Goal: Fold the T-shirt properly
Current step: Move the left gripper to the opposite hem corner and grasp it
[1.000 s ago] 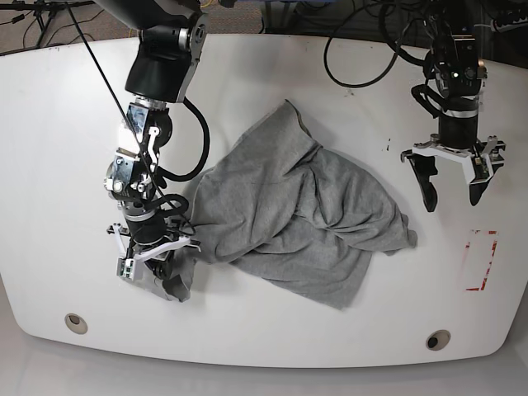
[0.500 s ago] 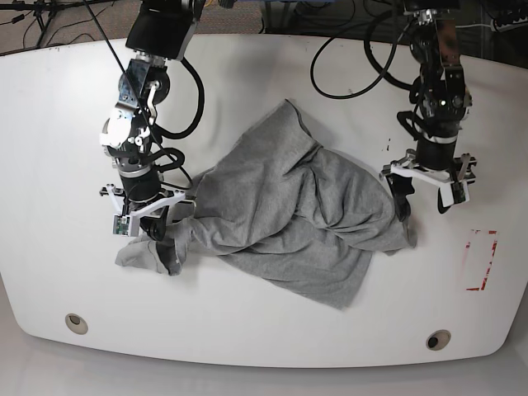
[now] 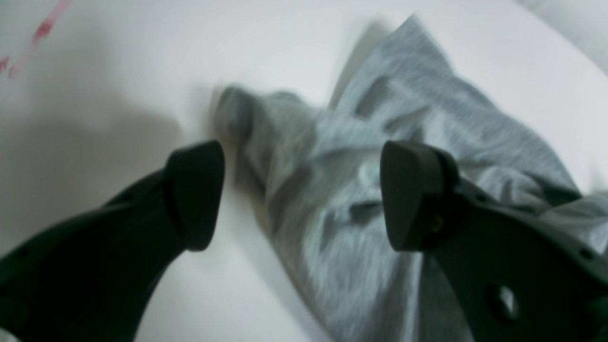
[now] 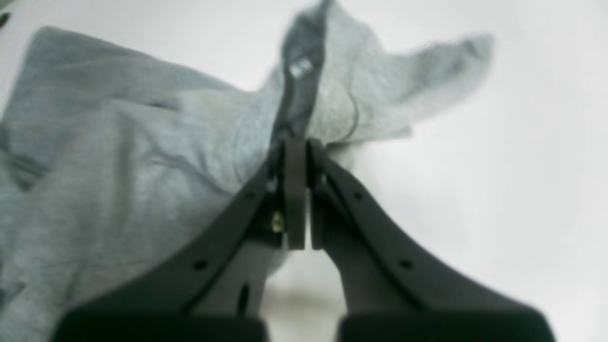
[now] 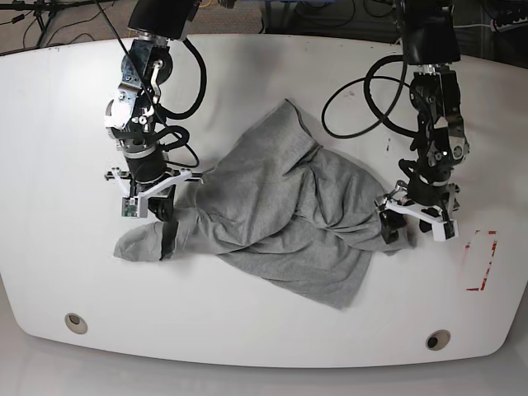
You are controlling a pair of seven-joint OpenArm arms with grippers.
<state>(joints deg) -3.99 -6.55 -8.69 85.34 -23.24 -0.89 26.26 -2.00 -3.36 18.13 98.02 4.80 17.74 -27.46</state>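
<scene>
Grey cotton is spread in a crumpled heap over the middle of the white counter [image 5: 49,107]: the T-shirt [image 5: 280,214] is unfolded and heavily creased. In the base view its long axis runs roughly across the counter, from a narrow drawn-out tail at that view's left to a bunched corner at its right. One pointed corner projects toward the far edge of the counter; a broad flap hangs toward the near edge. No print or neck tag can be made out.

Right gripper [image 4: 295,152]: the jaws are closed on a pinch of T-shirt fabric. The right wrist view shows the cloth gathered into a dark fold rising from between the fingertips, with a loose flap beyond it. In the base view this gripper [image 5: 161,216] stands over the narrow tail at the left end of the garment.

Left gripper [image 3: 299,190]: the jaws stand wide apart and hold nothing. In the left wrist view one finger [image 3: 194,190] is over bare counter just beside the cloth edge, the other over the fabric, so the jaws straddle the bunched corner. Whether the fingertips touch the cloth cannot be told. In the base view this gripper [image 5: 415,221] is at the right end of the garment.

Red marking [image 5: 483,260] lies on the counter, near that gripper and apart from the T-shirt. No containers are in view.
</scene>
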